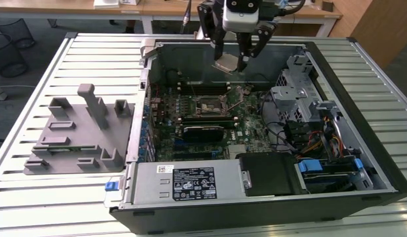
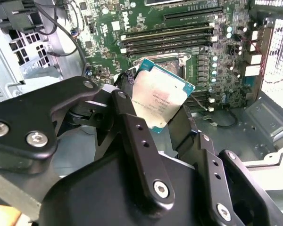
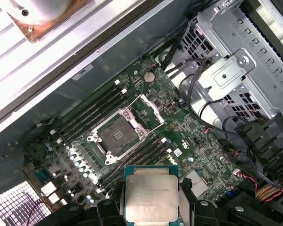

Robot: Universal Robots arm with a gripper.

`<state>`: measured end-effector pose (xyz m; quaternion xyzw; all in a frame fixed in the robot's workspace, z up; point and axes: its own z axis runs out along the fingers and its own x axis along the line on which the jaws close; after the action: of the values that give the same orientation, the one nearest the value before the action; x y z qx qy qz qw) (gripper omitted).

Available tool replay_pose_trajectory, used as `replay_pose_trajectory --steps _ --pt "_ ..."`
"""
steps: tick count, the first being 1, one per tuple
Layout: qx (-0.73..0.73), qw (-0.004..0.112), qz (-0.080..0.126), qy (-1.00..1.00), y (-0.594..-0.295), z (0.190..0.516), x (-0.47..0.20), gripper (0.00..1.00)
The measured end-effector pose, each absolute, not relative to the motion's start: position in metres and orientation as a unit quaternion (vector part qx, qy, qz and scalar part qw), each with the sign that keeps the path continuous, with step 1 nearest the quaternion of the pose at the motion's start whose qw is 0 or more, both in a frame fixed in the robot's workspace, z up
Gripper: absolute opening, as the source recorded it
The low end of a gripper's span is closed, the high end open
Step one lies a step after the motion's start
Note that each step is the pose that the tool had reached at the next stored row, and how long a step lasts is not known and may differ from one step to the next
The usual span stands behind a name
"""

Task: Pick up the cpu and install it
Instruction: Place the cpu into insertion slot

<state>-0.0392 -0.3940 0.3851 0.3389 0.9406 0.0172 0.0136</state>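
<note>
A slatted metal table (image 1: 59, 207) carries one open computer case (image 1: 256, 215), and on the exterior view's left one grey tray (image 1: 59, 148) of upright blocks. On the floor of the case lies one green motherboard (image 1: 190, 128), and near its middle sits the one cpu socket (image 1: 212, 105), which looks uncovered, with a bank of memory slots on either side of it. The single gripper (image 1: 231, 61) hangs over the far end of the case, clenched on the one cpu (image 1: 226, 64). In the second wrist view its two fingers (image 2: 132, 122) press on opposite edges of the chip, silver top showing. The cpu is in the air, touching nothing but the fingers, and held about level. What matters is that the socket lies below the cpu and nearer in the scene, well apart from it. In the first wrist view the socket (image 3: 117, 136) sits diagonal to the chip's edges (image 3: 151, 197), so the two are not squared up. The chip is square, so it has no long axis, and only the one arm serves
</note>
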Motion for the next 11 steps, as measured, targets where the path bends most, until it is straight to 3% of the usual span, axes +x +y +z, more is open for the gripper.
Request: replay_pose_trajectory --steps 11 --pt "0.39 0.015 0.016 0.921 -0.3916 0.384 -0.0393 0.54"
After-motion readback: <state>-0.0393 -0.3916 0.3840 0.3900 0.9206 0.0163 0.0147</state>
